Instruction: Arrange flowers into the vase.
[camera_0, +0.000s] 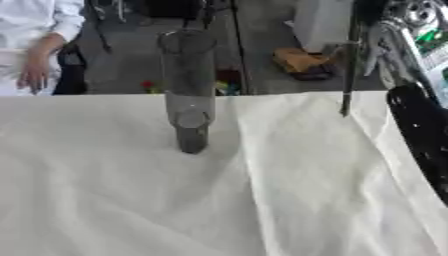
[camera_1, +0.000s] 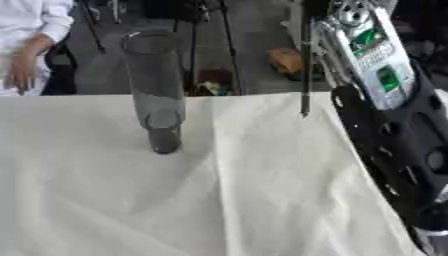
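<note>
Right hand: your right hand (camera_1: 325, 42) is raised at the upper right, above the far edge of the table; you see its silver and black body and forearm filling the right side of the view.
Grip: its fingers are closed round a thin dark stem (camera_1: 304, 75), pinching it near the top.
Stem: it hangs straight down from the hand, upright, with its lower tip over the white cloth (camera_0: 131, 200). Whether the tip touches the cloth you cannot tell. No bloom can be made out on it; the upper end runs out of the top of the view.
Vase: the tall clear glass vase (camera_0: 187, 90) stands upright on the cloth, well to the left of your right hand and a little farther from you than the stem's tip. Its mouth is open, and it looks dark at the base.
Stem and vase: they are well apart, not touching.
Cloth: white and creased, with a long fold running from below the hand toward the near edge.
Left hand: it shows in neither view.
</note>
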